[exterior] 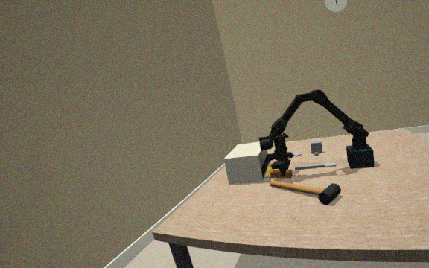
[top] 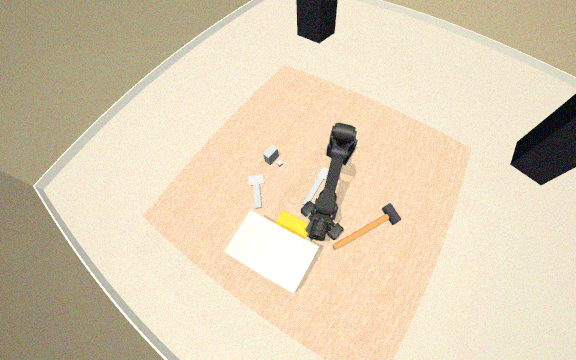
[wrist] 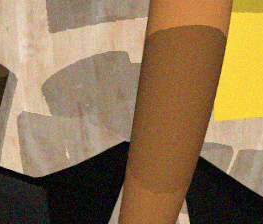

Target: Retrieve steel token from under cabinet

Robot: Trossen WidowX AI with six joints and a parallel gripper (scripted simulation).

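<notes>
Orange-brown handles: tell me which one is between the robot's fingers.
The short, thick handle beside the yellow area; the other, longer, ends in a black hammer head.

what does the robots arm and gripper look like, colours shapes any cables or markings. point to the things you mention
The arm (top: 334, 175) (exterior: 293, 112) is black, with slim links, bulky rounded joints and a box-shaped base (exterior: 360, 157). The gripper (exterior: 282, 172) (wrist: 158, 153) is black too, with angular fingers that look wedge-shaped in the wrist view. I can make out no cables or markings.
</notes>
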